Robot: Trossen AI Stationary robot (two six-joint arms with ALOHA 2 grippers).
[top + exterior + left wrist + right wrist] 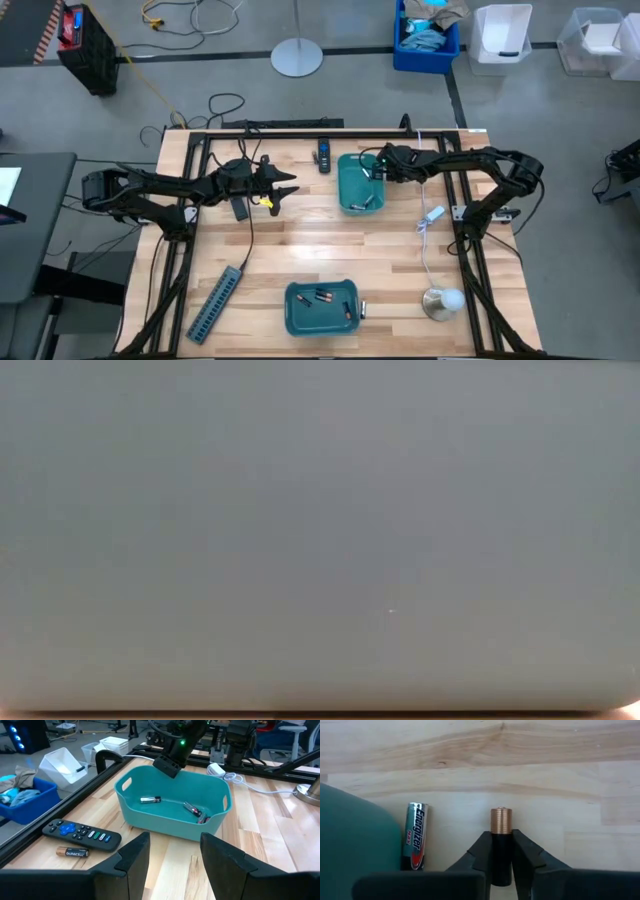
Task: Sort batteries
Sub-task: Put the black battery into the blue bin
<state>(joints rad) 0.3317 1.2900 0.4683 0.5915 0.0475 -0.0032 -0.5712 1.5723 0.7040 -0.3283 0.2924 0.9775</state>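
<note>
My right gripper (502, 851) is shut on a black-and-copper battery (501, 835), beside the far teal bin (360, 187); it also shows in the left wrist view (167, 766). That bin (172, 827) holds three batteries (150, 799). An Energizer battery (416, 836) lies on the wood beside the bin (350, 835). A Duracell battery (72, 852) lies by the remote (82, 834). My left gripper (172, 852) (288, 190) is open and empty, left of the bin. A near teal bin (320, 320) holds several batteries (322, 296). My right gripper pinches the battery's black body (501, 851) between its two fingers. The battery lies along the fingers, and its copper end (501, 820) sticks out past the fingertips. The fingers slant down toward the table. The battery is still down at table level.
A grey power strip (215, 300) lies at the near left. A small lamp with its cable (443, 300) stands at the near right. Black frame rails (300, 133) run round the table. The low view shows only a flat grey surface (320, 540).
</note>
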